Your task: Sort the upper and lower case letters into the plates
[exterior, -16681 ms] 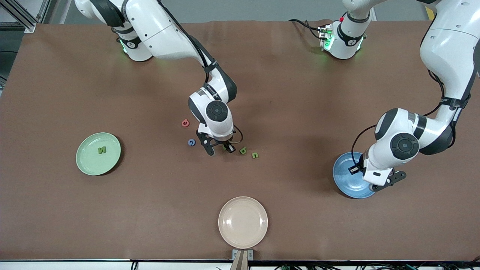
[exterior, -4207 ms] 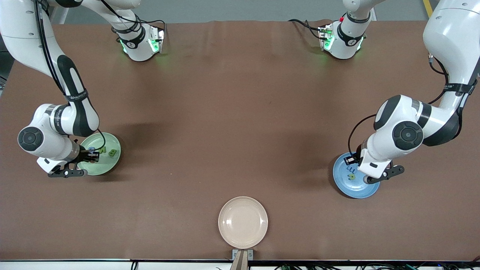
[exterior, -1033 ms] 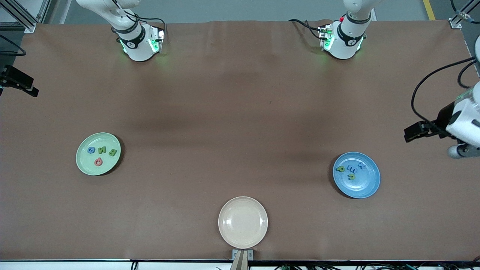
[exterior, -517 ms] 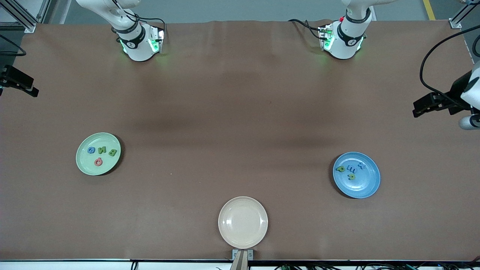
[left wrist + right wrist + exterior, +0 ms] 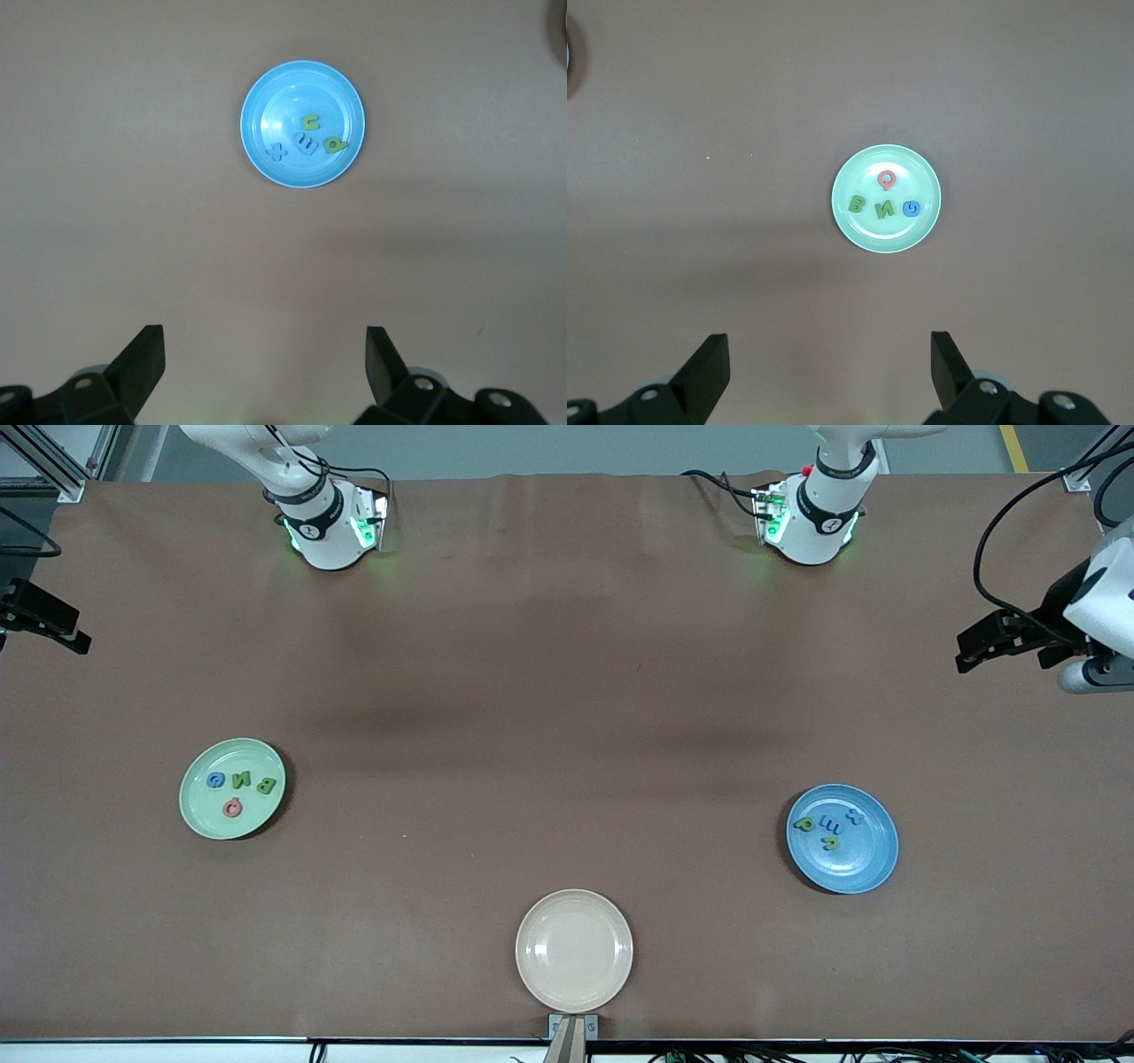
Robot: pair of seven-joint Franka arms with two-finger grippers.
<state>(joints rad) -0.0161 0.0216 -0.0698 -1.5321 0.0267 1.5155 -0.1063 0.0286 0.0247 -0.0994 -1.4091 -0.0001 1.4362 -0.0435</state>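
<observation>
Three plates sit on the brown table (image 5: 567, 691), and eight toy letters lie in two of them. Toward the right arm's end, well in from that edge, the light green plate (image 5: 232, 788) holds four letters: a blue G (image 5: 215, 780), a green N (image 5: 241, 781), a green B (image 5: 267, 784) and a red Q (image 5: 233, 808). The beige plate (image 5: 574, 950) lies at the middle of the table edge nearest the front camera, with nothing in it. Toward the left arm's end, the blue plate (image 5: 842, 839) holds the other four: a green p (image 5: 804, 825), a blue m (image 5: 832, 825), a blue x (image 5: 855, 817) and a green letter (image 5: 831, 842) that I cannot read for sure.

Both arms are mostly cut off. The right gripper (image 5: 40, 615) shows only as a dark piece at the table's edge in the front view; the left gripper (image 5: 997, 638) hangs over the table near its end edge.

The wrist views show what the front view does not: the right gripper (image 5: 829, 363) has its fingers spread wide, holding nothing, high above the green plate (image 5: 887, 198). The left gripper (image 5: 265, 359) is likewise spread and empty, high above the blue plate (image 5: 302, 124).
</observation>
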